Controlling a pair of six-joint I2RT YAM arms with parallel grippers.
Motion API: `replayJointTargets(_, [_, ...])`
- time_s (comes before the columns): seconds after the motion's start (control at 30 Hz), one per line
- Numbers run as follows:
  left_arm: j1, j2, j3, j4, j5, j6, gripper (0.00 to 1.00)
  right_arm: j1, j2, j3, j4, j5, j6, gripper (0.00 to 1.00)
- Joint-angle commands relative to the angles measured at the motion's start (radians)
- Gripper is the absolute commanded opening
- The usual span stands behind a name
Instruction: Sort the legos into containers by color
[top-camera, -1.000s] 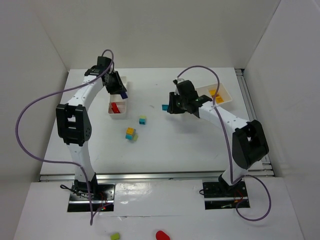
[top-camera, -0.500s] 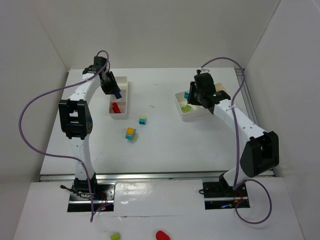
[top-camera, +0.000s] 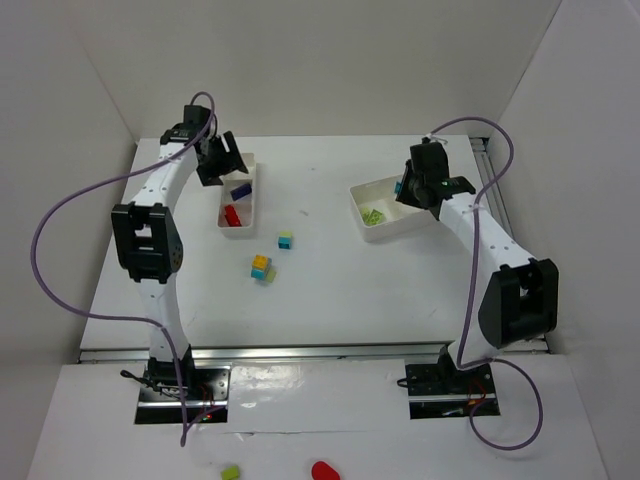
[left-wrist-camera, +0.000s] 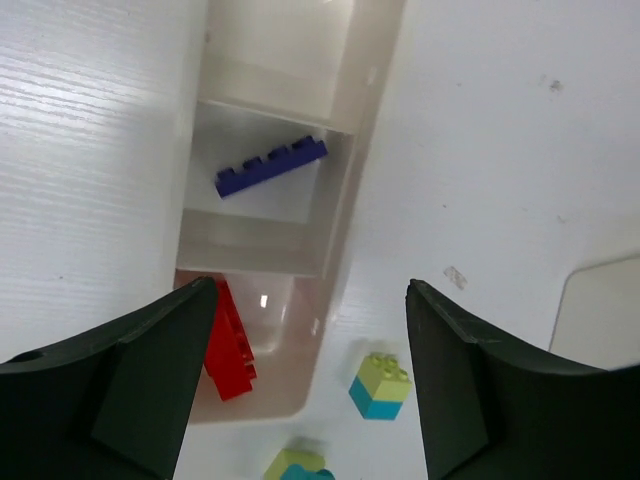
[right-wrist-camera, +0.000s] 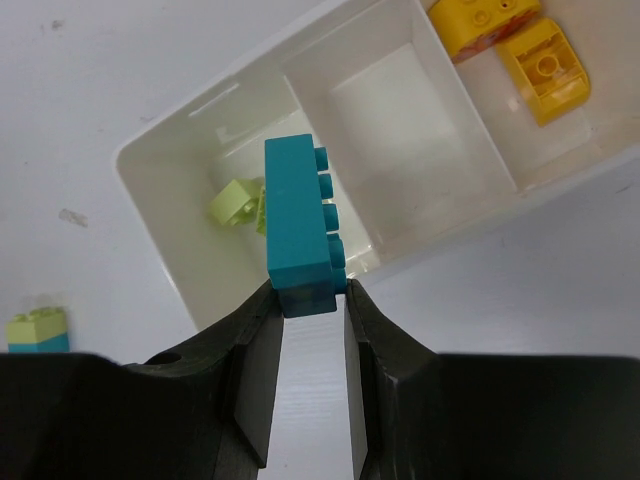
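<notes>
- A white table (top-camera: 330, 290) is seen from above, filling the middle of the top view.
- A plain off-white back wall (top-camera: 330, 60) is set along its 12 o'clock edge.
- A plain side panel (top-camera: 50, 150) is stood at 9 o'clock, and another (top-camera: 580, 150) at 3 o'clock; both are slanted outward in the view.
- A metal rail (top-camera: 320, 350) is laid along the table's 6 o'clock edge, and a second rail (top-camera: 503, 205) along the 3 o'clock edge.
- A white ledge (top-camera: 330, 420) is seen beyond the rail at 6 o'clock, where a soft glare is caught.
- The scene is lit evenly; only faint shadows are cast.
- In the left wrist view, fine grain lines are shown on the tabletop.
</notes>
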Motion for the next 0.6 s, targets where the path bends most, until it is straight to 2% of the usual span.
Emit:
replayJointTargets(0.0, [-0.042,-0.164,-0.007,-0.005,0.047,0.05,0.85,-0.028,0.05,0.048,-0.006,0.03,0.017,0.26])
replayJointTargets(0.17, [-0.153,-0.274,-0.13,-0.005,0.068,0.084,0.85,-0.074,0.113,0.07,0.003,0.02,-0.003,0.26])
replayJointTargets(0.3, [-0.292,-0.275,-0.178,-0.054,0.041,0.107,0.85,-0.097,0.177,0.118,0.003,0.011,-0.021,0.26])
replayJointTargets(0.47, [-0.361,-0.232,-0.198,-0.09,-0.013,0.118,0.85,-0.125,0.257,0.159,0.003,-0.009,-0.049,0.29])
replayJointTargets(0.5, [-0.362,-0.232,-0.198,-0.099,-0.013,0.118,0.85,-0.125,0.266,0.176,0.003,-0.009,-0.049,0.31])
replayJointTargets(0.57, [-0.371,-0.204,-0.198,-0.099,-0.013,0.107,0.85,-0.125,0.3,0.213,-0.012,-0.009,-0.049,0.51])
